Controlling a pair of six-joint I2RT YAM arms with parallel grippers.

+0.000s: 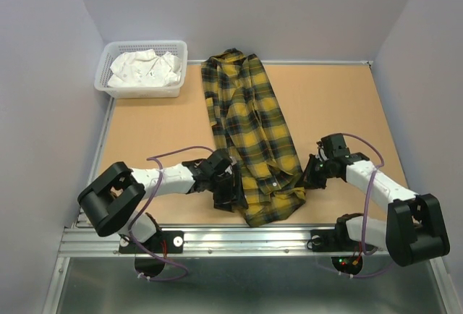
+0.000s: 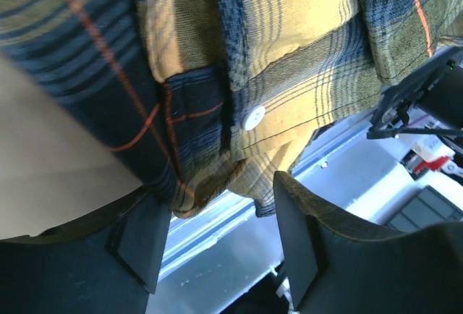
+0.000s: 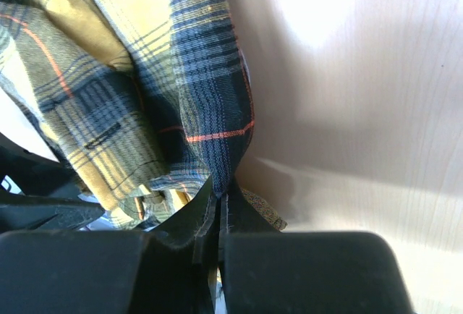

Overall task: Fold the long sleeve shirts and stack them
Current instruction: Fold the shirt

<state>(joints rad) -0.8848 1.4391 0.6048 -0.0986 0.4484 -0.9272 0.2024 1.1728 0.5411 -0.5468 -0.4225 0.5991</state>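
One long sleeve shirt [image 1: 249, 122], yellow flannel with dark plaid and thin red lines, lies lengthwise down the middle of the table, collar at the far end and its near hem bunched by the front edge. My left gripper [image 1: 226, 187] is at the hem's left side. In the left wrist view it [image 2: 221, 238] stands open, and the buttoned hem [image 2: 253, 119] hangs just beyond the fingertips [image 2: 300, 231], not pinched. My right gripper [image 1: 309, 173] is at the hem's right side. It [image 3: 219, 194] is shut on a dark fold of the shirt [image 3: 210, 97].
A white basket [image 1: 177, 48] holding white cloth [image 1: 145, 68] stands at the back left. The brown table [image 1: 333, 104] ends in a metal rail [image 1: 239, 242] along the near edge, right under the hem. Grey walls enclose three sides.
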